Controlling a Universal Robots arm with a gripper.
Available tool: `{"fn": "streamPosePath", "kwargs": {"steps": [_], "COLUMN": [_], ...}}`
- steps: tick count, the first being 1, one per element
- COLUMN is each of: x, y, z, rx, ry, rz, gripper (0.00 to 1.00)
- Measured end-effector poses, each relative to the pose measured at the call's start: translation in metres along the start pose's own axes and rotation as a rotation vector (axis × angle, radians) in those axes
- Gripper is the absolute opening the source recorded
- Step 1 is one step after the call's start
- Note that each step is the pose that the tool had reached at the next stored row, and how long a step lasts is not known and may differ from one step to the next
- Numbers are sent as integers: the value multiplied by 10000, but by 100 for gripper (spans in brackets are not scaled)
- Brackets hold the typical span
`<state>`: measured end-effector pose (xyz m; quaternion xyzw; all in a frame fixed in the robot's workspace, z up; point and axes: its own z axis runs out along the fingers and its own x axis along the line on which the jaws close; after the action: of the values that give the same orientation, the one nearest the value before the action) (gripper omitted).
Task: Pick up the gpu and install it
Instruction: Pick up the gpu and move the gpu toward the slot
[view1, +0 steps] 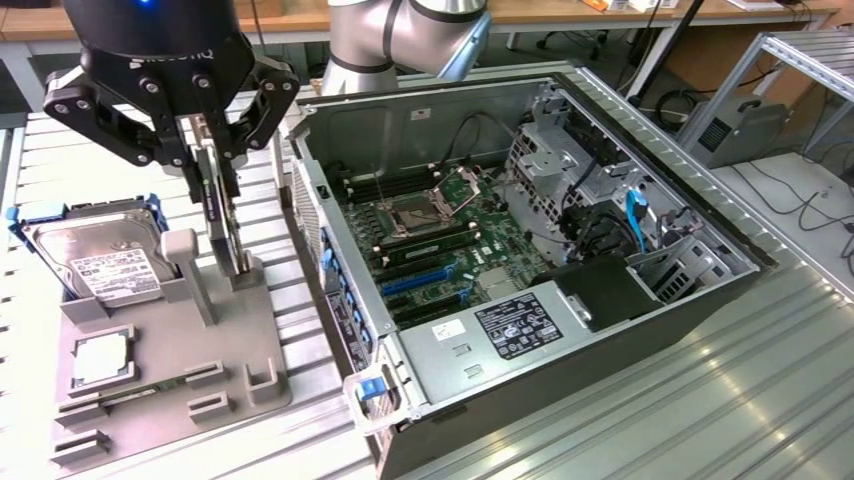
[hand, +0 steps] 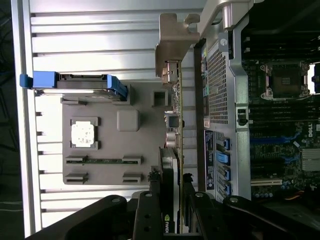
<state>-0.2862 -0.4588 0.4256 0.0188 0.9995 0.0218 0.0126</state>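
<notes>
Exterior view, entry: gripper (view1: 214, 170) at ten o'clock of the scene, jaws drawn narrow and pinched on both faces of the gpu (view1: 224, 225); gpu upright on edge, lower end at the grey fixture (view1: 167, 345); whether it is clear of its slot cannot be told; hard drive (view1: 100, 255) at eight o'clock of the gpu, on the same fixture; CPU chip (view1: 100, 360) at seven o'clock; open computer case (view1: 534, 420) at three o'clock, motherboard (view1: 441, 235) exposed; wrist view: silver bracket (hand: 172, 50) at the card's end away from the fingers (hand: 147, 210).

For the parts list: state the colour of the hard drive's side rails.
The rails are blue; the wrist view shows them best.
</notes>
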Motion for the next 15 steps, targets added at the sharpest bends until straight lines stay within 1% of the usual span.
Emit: {"fn": "streamPosePath", "kwargs": {"steps": [4, 7, 15], "x": [-16, -49, -202], "y": [1, 3, 12], "z": [0, 1, 5], "rx": [0, 0, 1], "ry": [1, 0, 1], "rz": [0, 1, 0], "gripper": [27, 27, 27]}}
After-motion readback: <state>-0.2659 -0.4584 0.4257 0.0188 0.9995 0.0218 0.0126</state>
